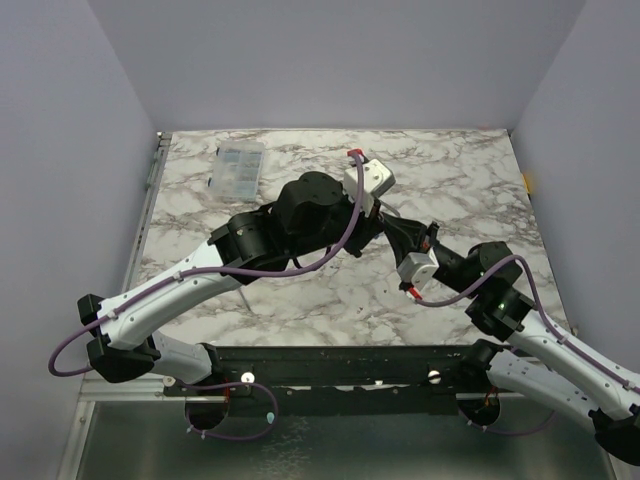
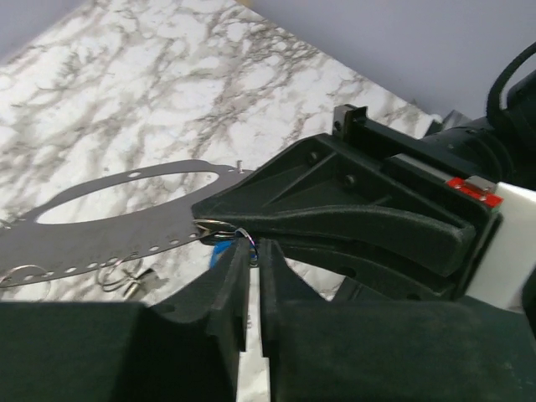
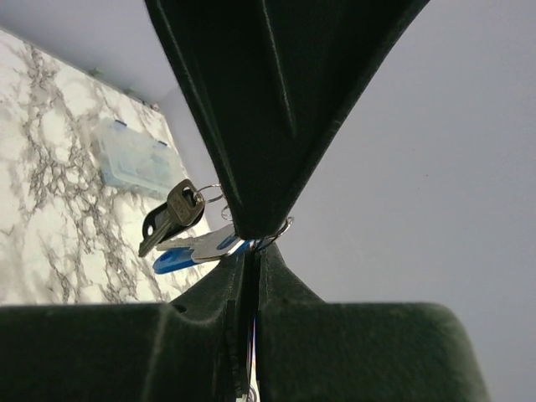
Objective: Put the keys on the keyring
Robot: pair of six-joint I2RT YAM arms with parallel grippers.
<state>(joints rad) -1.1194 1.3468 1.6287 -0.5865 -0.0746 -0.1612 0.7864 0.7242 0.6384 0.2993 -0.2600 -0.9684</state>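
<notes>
Grey walls closed in a marble-patterned surface [image 1: 450,170], with a clear plastic box [image 1: 238,168] lying near its far left corner. Both arms met above the middle of it, fingertip to fingertip.

The left fingers [image 2: 230,285] were closed to a hairline slit. The right fingers [image 3: 285,289] were closed as tightly. The right pair pinched the end of the keyring [image 2: 92,234], where its pale grey band met the small metal ring [image 2: 213,225]. The left pair's tips pressed in at the same spot. Whether they gripped the ring itself or a key's edge could not be told.

The keys [image 3: 173,213], at least 3 of them, dark, silver and blue, hung in the air just beside the joined fingertips. They were on the side toward the box and looked threaded on thin wire there. The keyring's loop trailed away from the right fingertips, above the surface.

The main risk was the thin ring slipping, since both grips rested on very little metal. A small twist or pull by either arm could spring it free and drop the keys. The flexible band could also tug the ring sideways. With the 2 sets of fingers touching, any further push could jam them together and bend the wire.
</notes>
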